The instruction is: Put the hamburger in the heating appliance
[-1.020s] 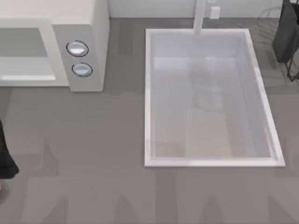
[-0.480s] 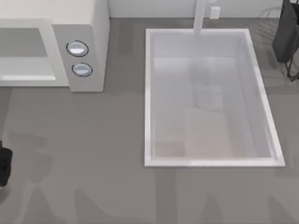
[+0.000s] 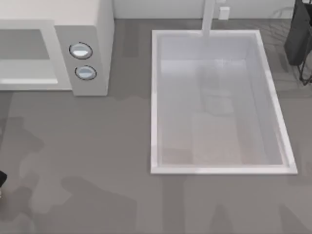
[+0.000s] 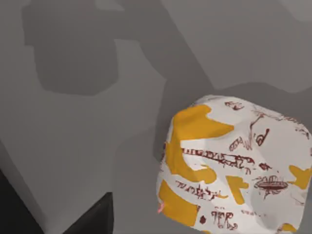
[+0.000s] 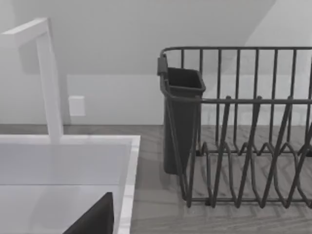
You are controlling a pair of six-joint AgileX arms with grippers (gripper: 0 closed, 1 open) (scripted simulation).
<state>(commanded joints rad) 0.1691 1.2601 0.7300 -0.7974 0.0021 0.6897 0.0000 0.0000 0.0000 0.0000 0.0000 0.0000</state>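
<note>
The hamburger [image 4: 234,170] is a white wrapped lump with yellow-orange patches and dark red print. It lies on the grey counter in the left wrist view, close under the camera. A black part of my left gripper [image 4: 92,219] shows beside it, apart from it. In the top view my left arm [image 3: 1,179] is a dark sliver at the left edge, in front of the heating appliance [image 3: 90,29], a white box with two round knobs [image 3: 81,50] and its wide cavity [image 3: 24,58] facing the counter. A black part of my right gripper [image 5: 92,217] shows at the bottom of the right wrist view.
A white sink basin [image 3: 156,97] with a tall faucet [image 3: 208,17] fills the middle and right of the counter. A dark wire dish rack [image 5: 243,146] with a cutlery cup [image 5: 181,117] stands at the back right. Grey counter [image 3: 87,146] stretches between the appliance and the sink.
My left arm's dark shape at the left edge has drawn down and outward, leaving a sliver. Its shadows on the counter have shifted. Nothing else moved.
</note>
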